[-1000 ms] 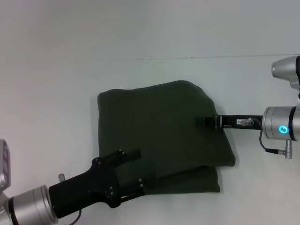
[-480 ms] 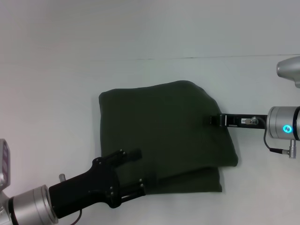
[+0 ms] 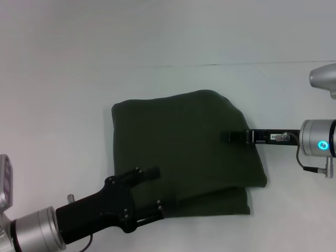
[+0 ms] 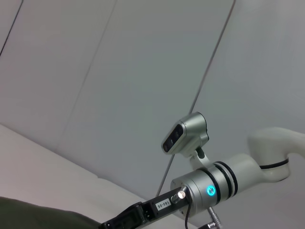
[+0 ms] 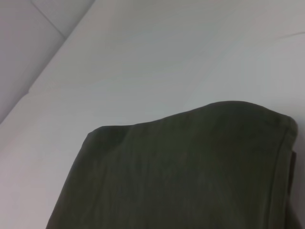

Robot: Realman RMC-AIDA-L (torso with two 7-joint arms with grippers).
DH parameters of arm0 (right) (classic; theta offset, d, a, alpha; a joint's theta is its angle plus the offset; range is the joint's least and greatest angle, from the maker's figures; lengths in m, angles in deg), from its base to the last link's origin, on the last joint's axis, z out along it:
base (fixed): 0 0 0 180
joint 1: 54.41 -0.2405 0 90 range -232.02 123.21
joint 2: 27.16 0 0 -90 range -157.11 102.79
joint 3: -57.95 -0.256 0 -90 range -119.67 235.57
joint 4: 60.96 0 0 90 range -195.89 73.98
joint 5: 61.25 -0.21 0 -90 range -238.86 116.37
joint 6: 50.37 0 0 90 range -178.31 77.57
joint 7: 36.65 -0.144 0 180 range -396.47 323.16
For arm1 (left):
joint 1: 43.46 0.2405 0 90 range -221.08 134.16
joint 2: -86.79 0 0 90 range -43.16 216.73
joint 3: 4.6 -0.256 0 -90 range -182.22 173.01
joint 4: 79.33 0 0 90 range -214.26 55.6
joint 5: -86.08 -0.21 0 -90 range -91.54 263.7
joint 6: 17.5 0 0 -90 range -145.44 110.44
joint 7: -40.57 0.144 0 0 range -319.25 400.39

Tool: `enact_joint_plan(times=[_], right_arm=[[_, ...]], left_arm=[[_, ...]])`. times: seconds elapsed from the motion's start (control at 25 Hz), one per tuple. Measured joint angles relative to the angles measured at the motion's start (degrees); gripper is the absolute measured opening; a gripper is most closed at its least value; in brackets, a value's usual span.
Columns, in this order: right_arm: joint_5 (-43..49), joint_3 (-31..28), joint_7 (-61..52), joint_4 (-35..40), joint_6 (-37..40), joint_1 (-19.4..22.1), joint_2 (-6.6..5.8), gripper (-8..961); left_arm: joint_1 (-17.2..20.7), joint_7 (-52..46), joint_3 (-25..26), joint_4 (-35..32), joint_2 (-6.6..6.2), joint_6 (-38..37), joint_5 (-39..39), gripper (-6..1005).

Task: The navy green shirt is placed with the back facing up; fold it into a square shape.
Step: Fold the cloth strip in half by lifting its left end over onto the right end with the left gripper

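The navy green shirt (image 3: pixel 184 142) lies folded into a rough square on the white table (image 3: pixel 63 105), with a lower layer sticking out along its near edge. My left gripper (image 3: pixel 155 190) is at the shirt's near left corner, open, one finger above the fabric and the other along the near edge. From the right, my right gripper (image 3: pixel 227 136) reaches in over the shirt's right edge, seen edge-on. The right wrist view shows the shirt (image 5: pixel 190 176) close up, with the white table and wall beyond it. In the left wrist view a strip of shirt (image 4: pixel 28 214) and the right arm (image 4: pixel 209 188) show.
The white table spreads on all sides of the shirt, with a thin seam line (image 3: pixel 236 64) across it behind the shirt. A grey panelled wall (image 4: pixel 119 71) stands beyond the table in the left wrist view.
The right gripper drew back slightly to the right over the shirt. The shirt's right edge shifted slightly right. The left arm barely moved.
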Motion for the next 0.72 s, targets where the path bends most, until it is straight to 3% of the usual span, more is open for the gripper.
enact_joint_plan(times=[0.24, 0.44, 0.72], right_arm=[[0.05, 0.00, -1.32, 0.83, 0.24, 0.58, -0.57, 366], [0.18, 0.02, -2.01, 0.49, -0.12, 0.77, -1.35, 626], [1.20, 0.24, -2.05, 0.01, -3.97, 0.45, -0.06, 685]], left_arm=[[-0.14, -0.97, -0.05, -0.52, 0.00, 0.00, -0.02, 782], [-0.69, -1.51, -0.03, -0.67, 0.00, 0.00, 0.01, 783], [-1.32, -1.52, 0.26, -0.68, 0.00, 0.01, 0.03, 783]])
